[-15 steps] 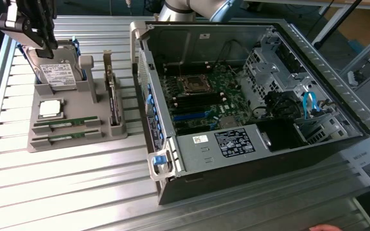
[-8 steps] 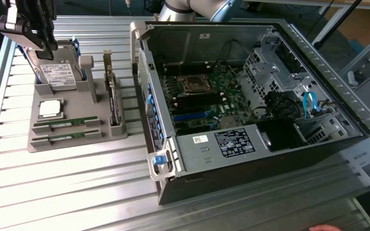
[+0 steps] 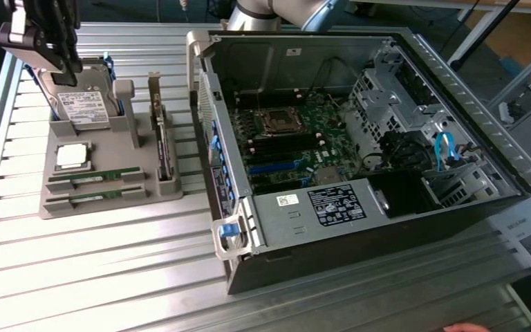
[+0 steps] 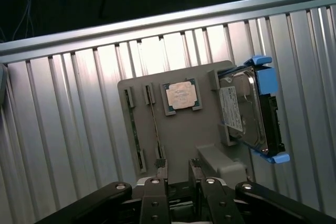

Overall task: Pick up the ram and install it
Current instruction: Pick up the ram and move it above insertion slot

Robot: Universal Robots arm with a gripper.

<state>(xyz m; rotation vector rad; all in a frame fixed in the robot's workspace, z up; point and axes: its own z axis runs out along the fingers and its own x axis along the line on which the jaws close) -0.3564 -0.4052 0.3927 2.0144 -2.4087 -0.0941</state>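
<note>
Two ram sticks, thin green boards with black chips, lie in slots at the front of a grey holder [image 3: 108,207]: one ram stick [image 3: 95,176] behind, the other ram stick [image 3: 92,197] in front. In the wrist view they are seen edge-on as one ram stick [image 4: 153,124] and its neighbour [image 4: 132,129]. My gripper [image 3: 58,66] hangs high above the holder's hard-drive end, well clear of the sticks. In the wrist view the gripper [image 4: 178,170] is open by a narrow gap, with nothing between its fingers [image 4: 161,174].
The holder also carries a hard drive with blue rails [image 4: 244,114], a square silver processor [image 3: 72,155] and a dark expansion card [image 3: 161,149]. On the exterior view's right, an open computer case [image 3: 238,228] shows its motherboard [image 3: 289,138]. A hand [image 3: 464,326] is at the lower edge.
</note>
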